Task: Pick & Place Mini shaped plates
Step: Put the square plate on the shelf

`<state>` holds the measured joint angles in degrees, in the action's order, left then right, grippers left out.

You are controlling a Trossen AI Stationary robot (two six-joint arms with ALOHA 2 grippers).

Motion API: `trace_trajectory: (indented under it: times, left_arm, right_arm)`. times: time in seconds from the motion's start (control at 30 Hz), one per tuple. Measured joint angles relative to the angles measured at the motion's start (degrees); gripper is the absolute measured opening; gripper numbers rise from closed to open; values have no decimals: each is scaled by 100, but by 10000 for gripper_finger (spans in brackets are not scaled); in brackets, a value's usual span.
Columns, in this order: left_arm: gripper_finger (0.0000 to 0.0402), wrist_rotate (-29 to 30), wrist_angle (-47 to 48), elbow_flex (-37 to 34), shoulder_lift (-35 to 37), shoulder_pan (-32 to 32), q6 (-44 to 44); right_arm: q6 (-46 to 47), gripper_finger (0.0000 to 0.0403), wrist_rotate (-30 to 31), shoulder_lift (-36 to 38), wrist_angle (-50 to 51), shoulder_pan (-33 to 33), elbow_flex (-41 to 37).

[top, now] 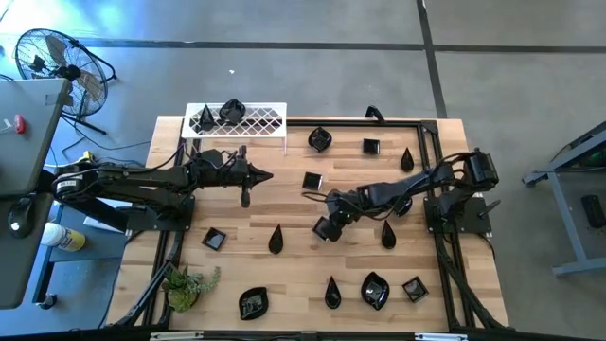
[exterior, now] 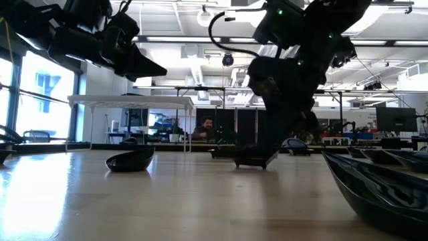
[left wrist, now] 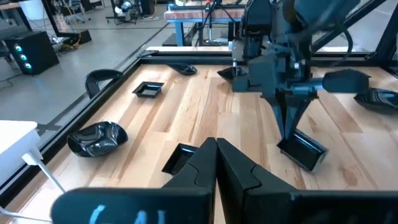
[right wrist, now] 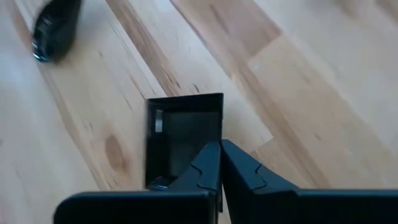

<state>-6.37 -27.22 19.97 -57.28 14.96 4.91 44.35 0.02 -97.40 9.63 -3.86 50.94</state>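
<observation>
Several glossy black mini plates lie scattered on the wooden table [top: 284, 204]: squares [top: 312, 180], teardrops [top: 276, 239] and leaf shapes [top: 375, 290]. Two more sit on the white wire rack [top: 237, 120] at the far edge. My right gripper [top: 327, 225] is near the table's middle, shut on a small square plate [right wrist: 183, 134]. That plate also shows in the left wrist view [left wrist: 303, 151]. My left gripper [left wrist: 216, 146] hovers shut and empty above the table in front of the rack [top: 263, 175]. My right gripper pinches one side rim of the square plate [right wrist: 214, 140] between its two fingers, which slant down onto it from the table's right side. The plate sits tilted below the fingers [left wrist: 292, 124]. I cannot tell whether its lower edge [exterior: 257, 165] is on the wood.
A small green plant [top: 185, 284] stands at the near left corner. A black frame [top: 426, 123] runs along the table's far and right edges. Teardrop plates [top: 387, 234] lie close to the right arm. Bare wood shows between the two grippers.
</observation>
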Motion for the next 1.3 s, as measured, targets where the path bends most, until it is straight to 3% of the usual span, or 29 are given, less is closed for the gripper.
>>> trace_trajectory:
  times: [0.63,0.8,1.07,1.3]
  left_arm:
    - [1,-7,42,0,2,0,87]
    - [1,-7,35,0,2,0,92]
    - [1,-15,35,0,2,0,126]
    - [1,-53,44,0,2,0,137]
  right_arm:
    - [-197,1,88,260,-574,327,0]
    - [-419,1,97,152,-1611,668,67]
    - [-376,1,663,-1008,-2684,953,811]
    - [519,1,1343,-1922,-4049,870,1157]
